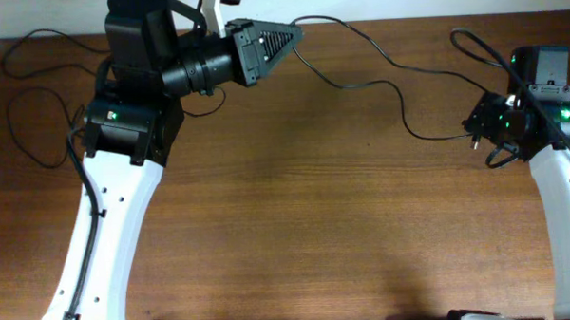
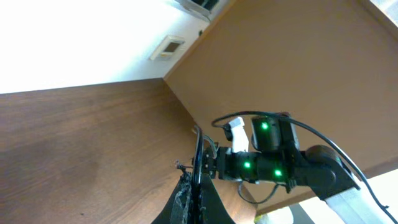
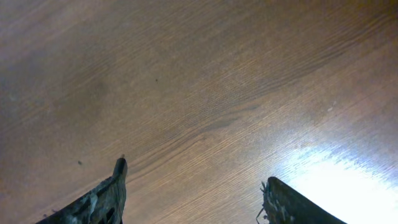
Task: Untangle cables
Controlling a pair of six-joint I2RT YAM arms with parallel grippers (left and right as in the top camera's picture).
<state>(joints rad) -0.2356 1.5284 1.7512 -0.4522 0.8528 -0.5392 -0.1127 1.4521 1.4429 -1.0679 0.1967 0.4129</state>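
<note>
Left gripper [image 1: 290, 34]: jaws closed on cable [image 1: 344, 87], likely to draw it free of the tangle. Right gripper [image 3: 194, 172]: jaws open, empty, over desk [image 3: 199, 81], apparently ready to grasp.

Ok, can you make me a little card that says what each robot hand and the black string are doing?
left gripper: shut, pinching the thin black cable
right gripper: open, holding nothing, bare wood below it
cable path: from the left gripper it snakes over the table toward the right arm
table: brown wood
</note>
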